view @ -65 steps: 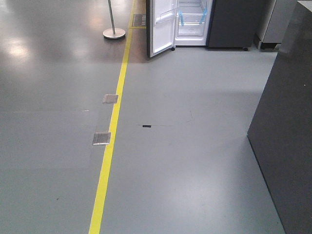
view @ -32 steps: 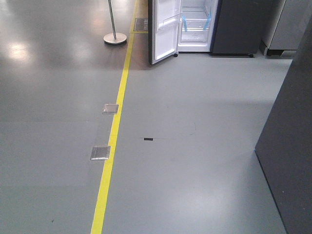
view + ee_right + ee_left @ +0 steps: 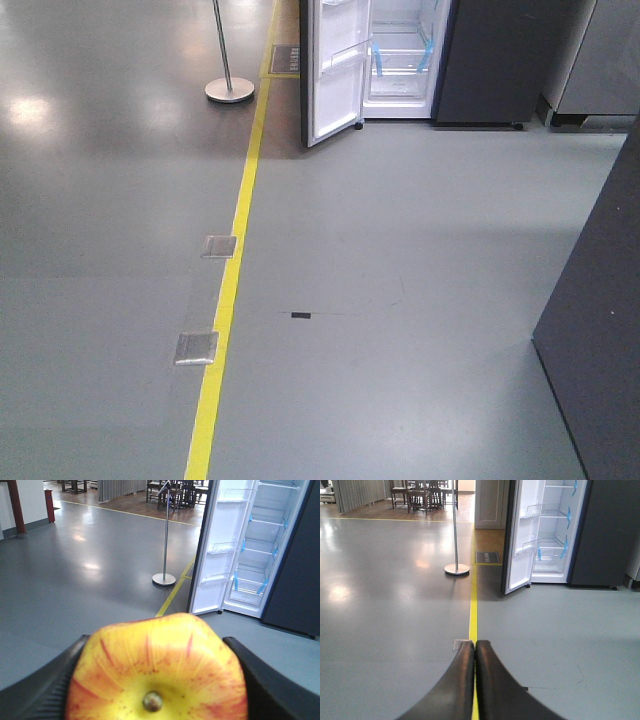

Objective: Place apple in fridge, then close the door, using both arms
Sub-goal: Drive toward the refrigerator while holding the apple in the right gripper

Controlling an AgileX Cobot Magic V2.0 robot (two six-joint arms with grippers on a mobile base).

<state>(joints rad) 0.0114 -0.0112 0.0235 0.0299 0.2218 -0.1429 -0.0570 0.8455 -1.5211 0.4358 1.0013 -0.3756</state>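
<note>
The apple (image 3: 159,667), yellow with red streaks and its stem end facing the camera, fills the bottom of the right wrist view, with my right gripper (image 3: 157,680) shut on it from both sides. My left gripper (image 3: 474,647) is shut with nothing in it, its dark fingers pressed together over the yellow floor line. Far ahead stands the dark grey fridge (image 3: 490,60), its white interior (image 3: 400,50) showing shelves and blue tape. The door (image 3: 332,70) is swung wide open to the left, its white lining and clear bins (image 3: 536,510) facing me. Neither gripper shows in the front view.
A yellow floor line (image 3: 228,290) runs toward the fridge, with two metal floor plates (image 3: 197,347) beside it. A steel stanchion post (image 3: 229,88) stands left of the door. A dark counter block (image 3: 600,340) rises at the right. Chairs and tables (image 3: 422,492) stand far back.
In the front view the floor plates and black mark slide down the frame and the dark block drifts right. More of the fridge and door comes into sight.
</note>
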